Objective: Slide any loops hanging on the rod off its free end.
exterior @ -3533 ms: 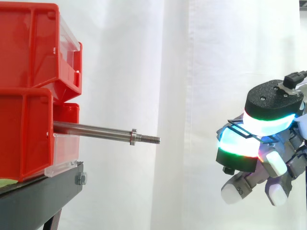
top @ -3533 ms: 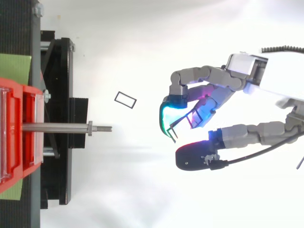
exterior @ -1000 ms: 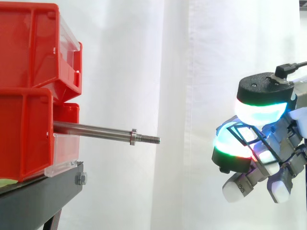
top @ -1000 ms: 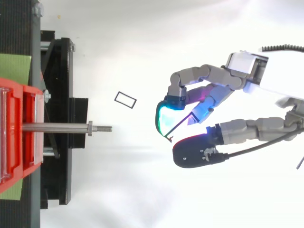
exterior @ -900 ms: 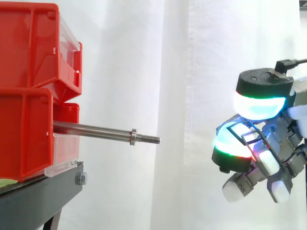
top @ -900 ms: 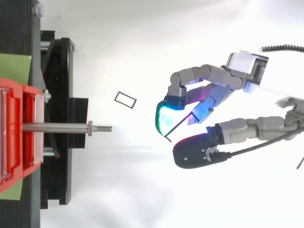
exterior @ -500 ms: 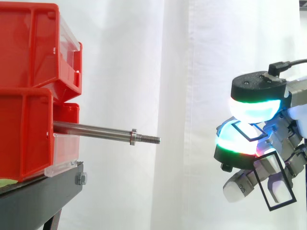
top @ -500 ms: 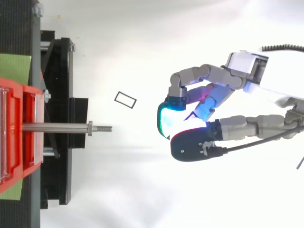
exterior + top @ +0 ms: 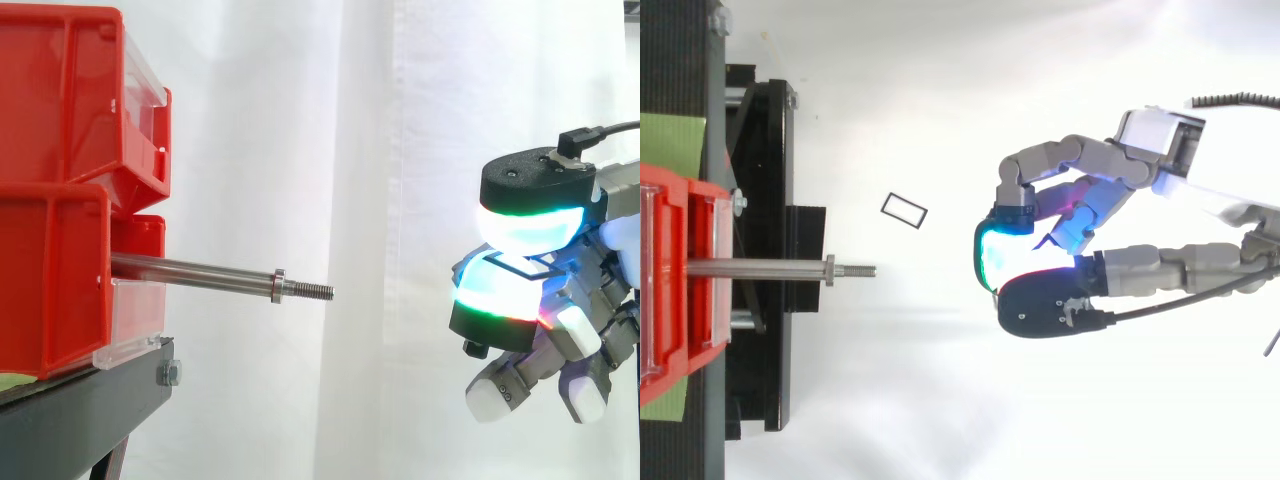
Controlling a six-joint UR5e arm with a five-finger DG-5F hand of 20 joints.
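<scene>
The steel rod point(image 9: 195, 271) sticks out of the lower red bin point(image 9: 55, 280) toward the right. Nothing hangs on it, and a nut point(image 9: 279, 286) sits just before its threaded free end. From above, the rod point(image 9: 755, 268) is likewise bare. My hand point(image 9: 585, 300) hovers well to the right of the rod's tip, about level with it. Its thumb pad and a fingertip pad are pressed together on a thin black rectangular loop point(image 9: 525, 266), of which only an edge shows. Another black rectangular loop point(image 9: 904, 209) lies flat on the white floor between rod and hand point(image 9: 1095, 215).
Two red bins are stacked on a black stand point(image 9: 80, 410) at the left, the upper bin point(image 9: 70, 100) overhanging the rod. A white curtain hangs behind. There is free room between the rod's tip and my hand.
The thumb opened and then shut back onto the fingertip. A second black loop dropped out of the hand half a second ago and has fallen from sight. Rod and floor loop are unmoved.
</scene>
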